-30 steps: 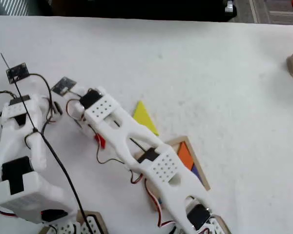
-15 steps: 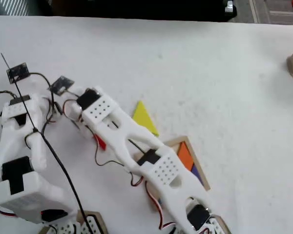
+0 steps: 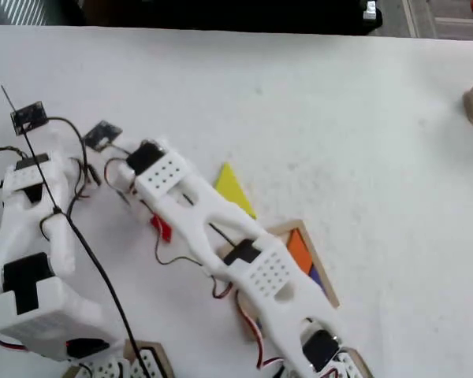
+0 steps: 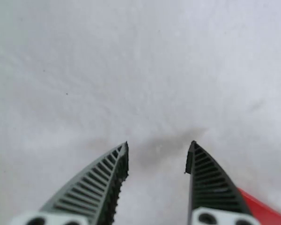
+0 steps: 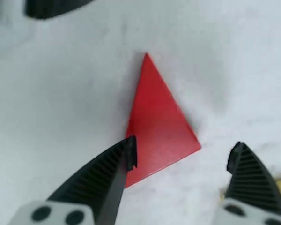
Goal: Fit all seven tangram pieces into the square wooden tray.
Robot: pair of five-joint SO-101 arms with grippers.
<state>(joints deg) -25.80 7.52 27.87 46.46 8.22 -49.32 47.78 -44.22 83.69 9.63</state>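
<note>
Right hand, jaws wide apart, just above the red triangle.

both my arms are plain white printed plastic with black servo blocks showing at the joints. the right arm has flat panels punched with a grid of small holes, and thin red and black wires loop out along its side. the left arm is chunkier, all rounded shells, with a long black cable draped across it. each one has a little dark circuit board on a lead up by the wrist. the left gripper wears one grey ribbed finger and one black one. the right gripper has two black ribbed fingers. all of them sit on white mounts with dark screw holes.
</note>
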